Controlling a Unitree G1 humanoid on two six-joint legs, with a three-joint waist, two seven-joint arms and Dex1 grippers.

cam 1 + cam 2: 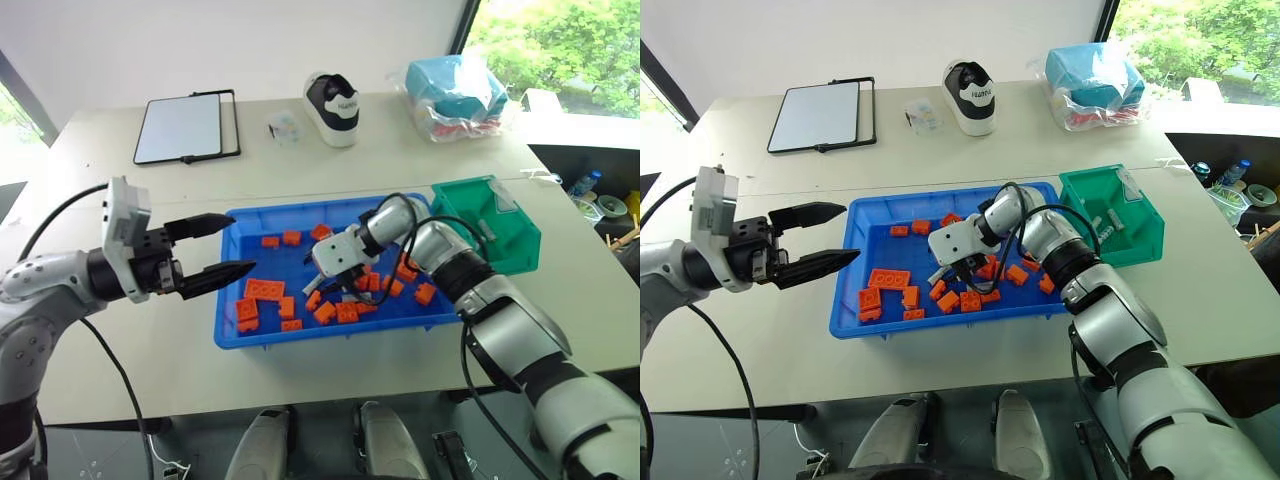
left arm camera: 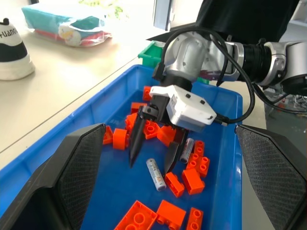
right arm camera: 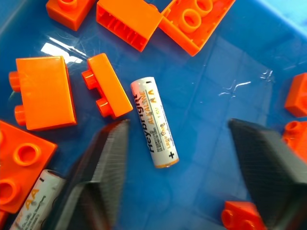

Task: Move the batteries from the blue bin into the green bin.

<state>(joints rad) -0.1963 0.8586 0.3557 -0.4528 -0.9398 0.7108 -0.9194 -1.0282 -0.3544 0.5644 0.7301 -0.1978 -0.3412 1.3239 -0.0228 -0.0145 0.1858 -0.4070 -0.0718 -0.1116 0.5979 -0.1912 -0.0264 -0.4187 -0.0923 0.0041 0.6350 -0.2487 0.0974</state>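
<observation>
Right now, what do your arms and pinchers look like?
My arms are smooth silver-grey shells with black joints and looping black cables. The left gripper and right gripper each have two pointed black fingers with ridged pads, and a boxy white wrist block.

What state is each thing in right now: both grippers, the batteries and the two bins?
right gripper: open, fingers straddling a battery, not touching it
left gripper: open, empty, beside the blue bin
battery: lying flat on the blue bin's floor
second battery: lying among the orange bricks
blue bin: holds bricks and batteries
green bin: upright, holds batteries
</observation>
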